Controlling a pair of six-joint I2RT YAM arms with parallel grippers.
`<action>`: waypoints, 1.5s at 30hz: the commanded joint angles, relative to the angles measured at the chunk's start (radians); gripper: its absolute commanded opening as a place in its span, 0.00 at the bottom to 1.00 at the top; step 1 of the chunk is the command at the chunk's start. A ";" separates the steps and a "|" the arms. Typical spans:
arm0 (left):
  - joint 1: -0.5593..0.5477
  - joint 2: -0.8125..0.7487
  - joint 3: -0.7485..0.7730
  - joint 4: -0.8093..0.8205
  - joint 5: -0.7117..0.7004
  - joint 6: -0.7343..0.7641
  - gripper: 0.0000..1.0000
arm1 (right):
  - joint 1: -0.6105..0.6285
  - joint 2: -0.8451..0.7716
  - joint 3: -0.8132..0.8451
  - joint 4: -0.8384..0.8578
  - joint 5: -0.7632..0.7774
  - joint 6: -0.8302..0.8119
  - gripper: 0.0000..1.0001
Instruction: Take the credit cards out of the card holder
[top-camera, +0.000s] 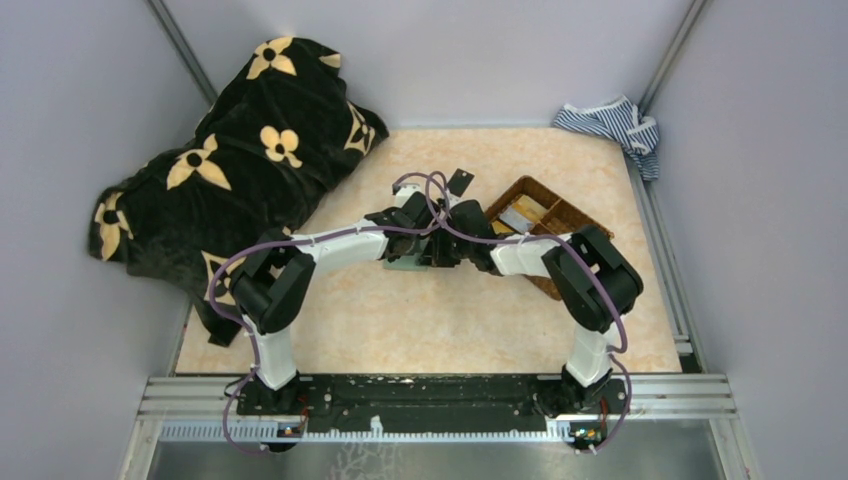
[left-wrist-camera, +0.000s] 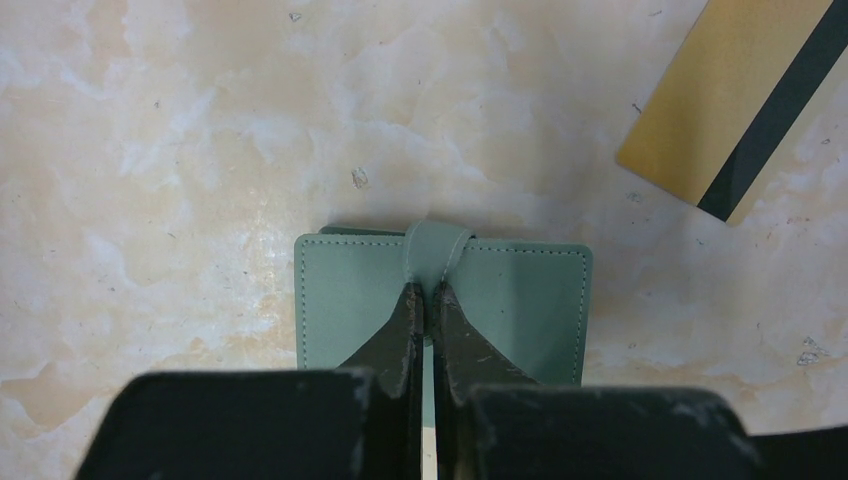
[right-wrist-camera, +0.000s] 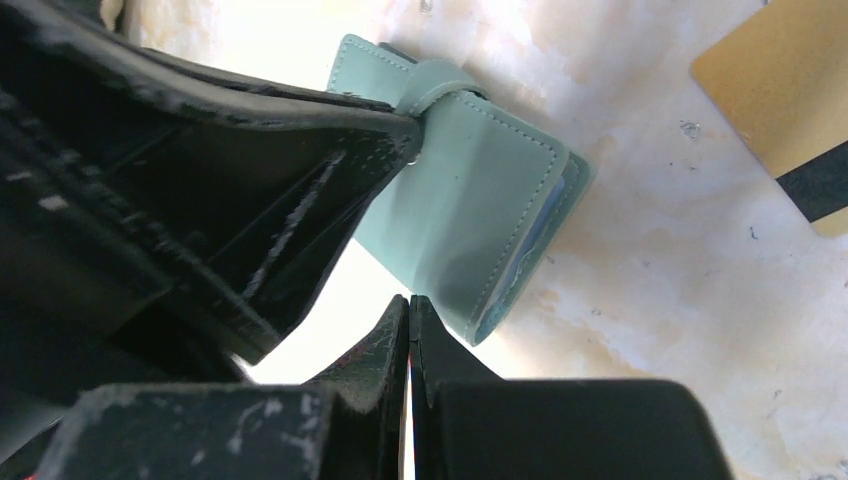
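Looking at the left wrist view, the left end effector (left-wrist-camera: 427, 292) is pinched shut on the strap (left-wrist-camera: 437, 243) of the card holder (left-wrist-camera: 520, 300), which lies closed on the surface (left-wrist-camera: 200, 150) mid-frame. The right end effector (right-wrist-camera: 410, 305), shut and empty, sits just beside its open edge, so I'd guess that arm's better placed.

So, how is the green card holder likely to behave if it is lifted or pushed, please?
The card holder looks like soft stitched leather, so it probably flexes rather than stays stiff. Lying flat on the smooth table, it likely slides when pushed, not tips.
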 joint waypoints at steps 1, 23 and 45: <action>-0.008 0.022 -0.033 -0.034 0.063 -0.018 0.00 | 0.006 0.051 0.032 0.045 0.003 0.018 0.00; 0.013 -0.003 0.045 -0.077 -0.066 0.112 0.00 | -0.001 0.112 -0.057 0.084 0.054 0.066 0.00; 0.138 0.177 0.141 -0.056 -0.207 0.334 0.00 | -0.023 -0.012 -0.130 0.136 -0.021 0.061 0.00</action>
